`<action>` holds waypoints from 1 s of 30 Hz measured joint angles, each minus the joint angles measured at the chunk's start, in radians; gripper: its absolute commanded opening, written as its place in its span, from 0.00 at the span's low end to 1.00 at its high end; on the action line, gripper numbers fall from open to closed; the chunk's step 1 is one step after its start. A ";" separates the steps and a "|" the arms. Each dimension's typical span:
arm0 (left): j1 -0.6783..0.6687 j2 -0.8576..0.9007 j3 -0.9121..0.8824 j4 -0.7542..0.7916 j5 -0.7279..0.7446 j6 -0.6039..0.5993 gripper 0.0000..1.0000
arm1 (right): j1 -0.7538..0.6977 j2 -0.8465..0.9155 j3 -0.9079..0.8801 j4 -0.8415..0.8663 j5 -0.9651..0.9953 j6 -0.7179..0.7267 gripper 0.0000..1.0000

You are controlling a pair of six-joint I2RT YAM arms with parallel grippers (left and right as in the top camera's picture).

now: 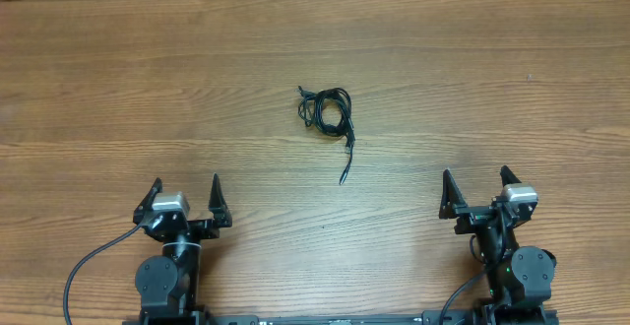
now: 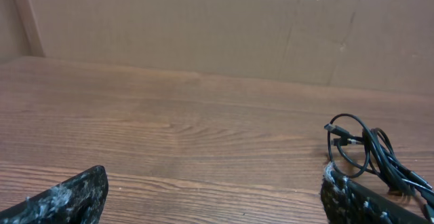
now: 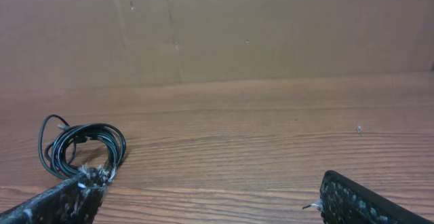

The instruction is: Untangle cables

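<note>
Cables [image 1: 327,111] sit mid-table in one small coil, a single tail trailing toward the arms, well apart from both grippers. Jaws spread wide and empty on left gripper [image 1: 186,179] and right gripper [image 1: 474,170]. Risk: pinching several strands at once would drag the whole bundle or tighten the tangle. Cord is thin, glossy, limp and black, and may slip on the smooth wood-grain table [image 1: 118,69].

Wood-grain table [image 1: 148,79], plain brown cardboard wall [image 2: 203,20] behind.

You have: one bundle of cables [image 1: 328,111], strand count unclear; two tools: left tool [image 1: 186,179], right tool [image 1: 474,170]; one desk [image 1: 148,69].
</note>
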 measured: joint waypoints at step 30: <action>0.000 0.000 0.000 0.000 0.000 0.002 0.99 | 0.000 0.002 0.000 0.045 0.002 -0.023 1.00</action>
